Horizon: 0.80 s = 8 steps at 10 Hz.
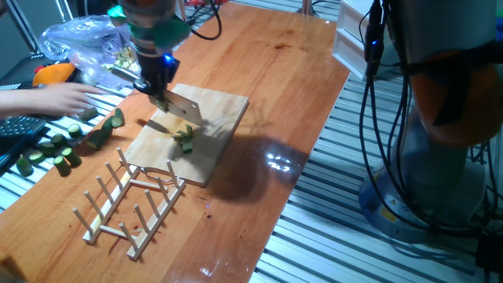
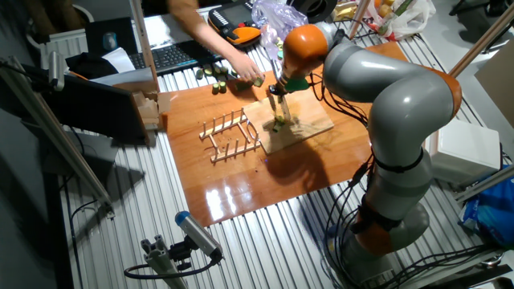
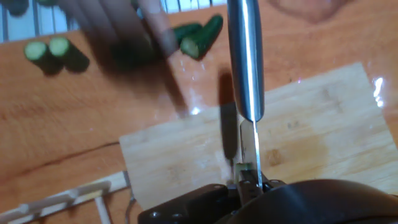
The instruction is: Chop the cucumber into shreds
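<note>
The end effector (image 1: 163, 85) grips the knife (image 1: 178, 107) above the cutting board (image 1: 212, 106); the cucumber (image 1: 185, 138) lies on the board just below and near-right of the blade, its long axis unclear

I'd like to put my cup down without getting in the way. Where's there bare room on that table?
Free: the wood right of the cutting board, toward the far corner, and the near end below the wooden rack. Crowded: the left edge, where cucumber pieces, a plastic bag and a person's hand gather, and the board under the knife.
</note>
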Tool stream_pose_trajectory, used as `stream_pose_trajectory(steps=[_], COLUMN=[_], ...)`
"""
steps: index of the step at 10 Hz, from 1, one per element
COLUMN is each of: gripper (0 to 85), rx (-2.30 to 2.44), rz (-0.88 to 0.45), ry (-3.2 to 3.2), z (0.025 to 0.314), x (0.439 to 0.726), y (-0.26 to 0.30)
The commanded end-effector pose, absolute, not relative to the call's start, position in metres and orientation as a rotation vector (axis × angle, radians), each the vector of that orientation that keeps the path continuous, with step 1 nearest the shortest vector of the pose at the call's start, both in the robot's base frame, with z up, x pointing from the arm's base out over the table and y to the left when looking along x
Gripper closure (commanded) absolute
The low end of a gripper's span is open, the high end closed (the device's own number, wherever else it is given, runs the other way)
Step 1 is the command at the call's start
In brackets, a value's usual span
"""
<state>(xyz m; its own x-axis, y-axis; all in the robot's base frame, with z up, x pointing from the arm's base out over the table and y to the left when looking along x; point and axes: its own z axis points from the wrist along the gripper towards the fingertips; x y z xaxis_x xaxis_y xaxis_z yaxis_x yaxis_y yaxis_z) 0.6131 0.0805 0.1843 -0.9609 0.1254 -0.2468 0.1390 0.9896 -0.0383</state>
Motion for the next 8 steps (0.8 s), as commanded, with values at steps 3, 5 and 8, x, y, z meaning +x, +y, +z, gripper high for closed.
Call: stream_pose_trajectory(steps=[3, 5, 8], gripper=[85.0, 85.0, 85.0], rx=[0.171, 0.166, 0.011], rz=[-0.076, -0.066, 0.063], ry=[2.867, 2.871, 2.969], z=[0.1840, 0.1836, 0.1819], x=[0.6140, 0.6148, 0.6177], y=[0.0818, 0.0811, 0.0847])
